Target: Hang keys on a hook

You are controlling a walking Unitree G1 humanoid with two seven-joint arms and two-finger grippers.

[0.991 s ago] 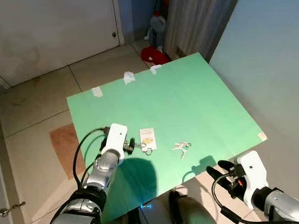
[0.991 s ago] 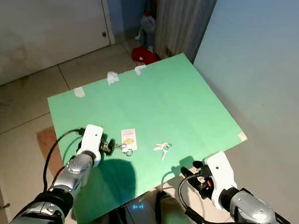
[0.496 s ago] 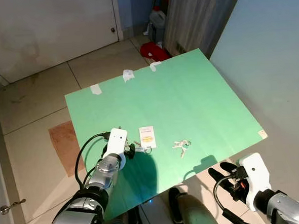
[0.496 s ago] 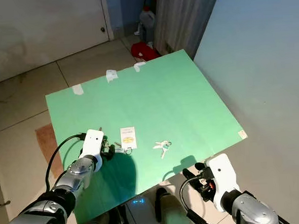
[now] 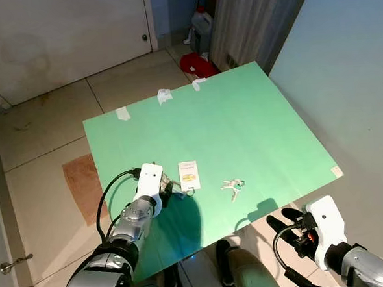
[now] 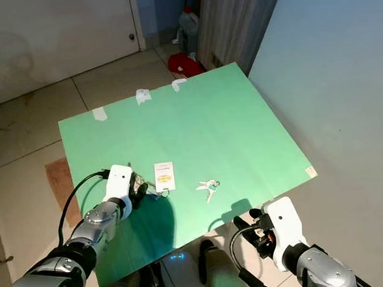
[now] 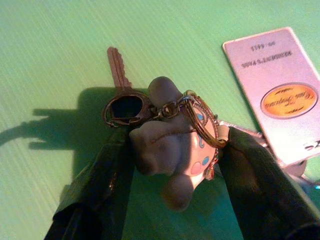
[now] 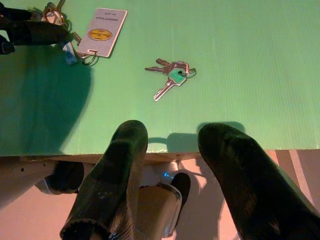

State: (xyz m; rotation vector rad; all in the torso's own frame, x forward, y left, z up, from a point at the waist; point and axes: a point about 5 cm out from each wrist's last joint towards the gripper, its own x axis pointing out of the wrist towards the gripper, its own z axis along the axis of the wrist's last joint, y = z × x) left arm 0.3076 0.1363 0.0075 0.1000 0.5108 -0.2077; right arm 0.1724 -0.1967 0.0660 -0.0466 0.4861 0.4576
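Note:
On the green board (image 5: 242,127) lies a key bunch with a grey figure charm (image 7: 170,145), a brown key (image 7: 120,80) and a white card tag (image 7: 280,85). My left gripper (image 5: 170,189) rests low on the board, its two black fingers (image 7: 100,185) pressed against both sides of the charm. To the right lies a second small bunch of silver keys (image 5: 232,187), one of them green-capped (image 8: 170,75). My right gripper (image 5: 284,219) hovers open just off the board's near edge, below those keys. No hook can be made out.
White tape pieces (image 5: 164,97) mark the board's far edge. Beyond it are a red object (image 5: 198,66), a plastic jug (image 5: 201,32), a curtain and a white door (image 5: 61,34). A blue wall rises on the right. Tiled floor with a brown patch (image 5: 83,186) lies left.
My left gripper has dropped onto the board and its fingers have come in around the grey charm. The camera shifted slightly. The right arm stays put.

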